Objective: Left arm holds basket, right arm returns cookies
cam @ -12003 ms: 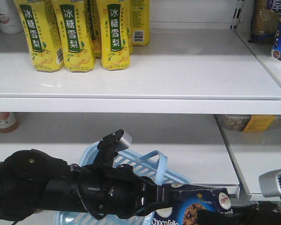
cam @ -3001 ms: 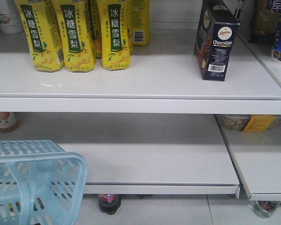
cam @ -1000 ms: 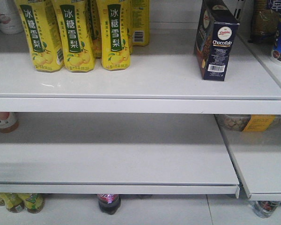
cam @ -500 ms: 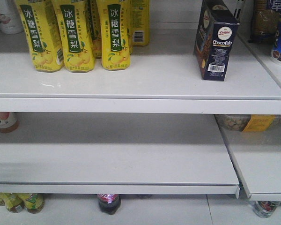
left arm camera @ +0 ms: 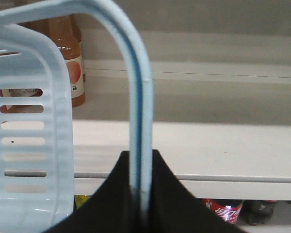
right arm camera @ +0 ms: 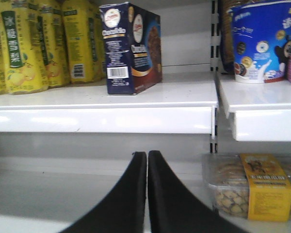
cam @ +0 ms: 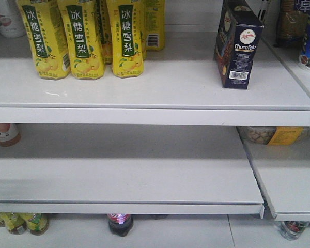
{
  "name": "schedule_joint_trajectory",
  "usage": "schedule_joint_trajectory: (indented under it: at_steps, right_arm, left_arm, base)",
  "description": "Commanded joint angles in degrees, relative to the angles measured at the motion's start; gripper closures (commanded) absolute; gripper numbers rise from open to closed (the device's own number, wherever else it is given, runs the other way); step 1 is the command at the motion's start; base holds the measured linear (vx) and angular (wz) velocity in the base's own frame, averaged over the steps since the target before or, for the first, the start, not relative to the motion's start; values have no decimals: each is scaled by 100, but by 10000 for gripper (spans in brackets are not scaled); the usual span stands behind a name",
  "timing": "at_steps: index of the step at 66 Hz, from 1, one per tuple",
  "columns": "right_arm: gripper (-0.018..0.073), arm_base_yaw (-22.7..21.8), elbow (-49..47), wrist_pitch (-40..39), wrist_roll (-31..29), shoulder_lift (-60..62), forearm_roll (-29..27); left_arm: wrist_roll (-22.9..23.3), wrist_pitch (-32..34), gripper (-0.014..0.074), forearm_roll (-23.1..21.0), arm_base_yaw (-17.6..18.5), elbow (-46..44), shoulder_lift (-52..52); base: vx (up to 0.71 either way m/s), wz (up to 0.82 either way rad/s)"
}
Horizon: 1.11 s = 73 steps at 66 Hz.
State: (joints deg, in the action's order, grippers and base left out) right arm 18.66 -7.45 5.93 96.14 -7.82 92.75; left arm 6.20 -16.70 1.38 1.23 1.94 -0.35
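The cookies (cam: 238, 44) stand upright on the upper shelf (cam: 186, 85), near its right edge and back from the front lip, well apart from the yellow bottles (cam: 82, 36) at the left. The box's long axis is vertical, and its narrow barcode face is turned toward the front.

From the right wrist view, the cookies (right arm camera: 131, 48) lie above and a little left of the right gripper (right arm camera: 147, 160), which is clenched on nothing, its two black fingers (right arm camera: 136, 189) pressed together down at the level of the lower shelf. That gripper is clear of the box, so the return looks done, judging by where the box sits. If anything remains, it is for the right arm to draw back, and the box's place above the gripper means a straight pull away from the shelf would not brush it.

The left gripper (left arm camera: 139, 194) grasps the basket's handle (left arm camera: 138, 111), the light blue loop running down between its black fingers; the basket (left arm camera: 34, 141) hangs just left of it, its slotted wall filling that side.

The front view shows neither arm and no basket, only the shelves and the goods on them. The left wrist view alone shows the basket, and the right wrist and front views both show a blue tub (right arm camera: 262, 41) and a packet of snacks (right arm camera: 252, 187) on the neighbouring shelves.
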Motion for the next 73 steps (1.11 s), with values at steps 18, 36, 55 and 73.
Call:
schedule_joint_trajectory:
  at_steps: [18, 36, 55, 73]
  right_arm:
    - [568, -44, -150, 1055, -5786, -49, -5320]
    - [568, -1197, -150, 949, -9614, -49, -8877]
    - [568, -2372, -150, 718, -11872, -49, -11140]
    - [568, -2362, 46, 589, -11374, 0, -10641]
  left_arm:
    - [-40, 580, 603, 113, -13, 57, -131]
    - [-40, 580, 603, 113, -13, 57, -131]
    - [-40, 580, 603, 113, -13, 57, -131]
    - [-40, 580, 603, 113, -13, 57, -131]
  base:
    - [0, 0]
    - [0, 0]
    - [0, 0]
    - [0, 0]
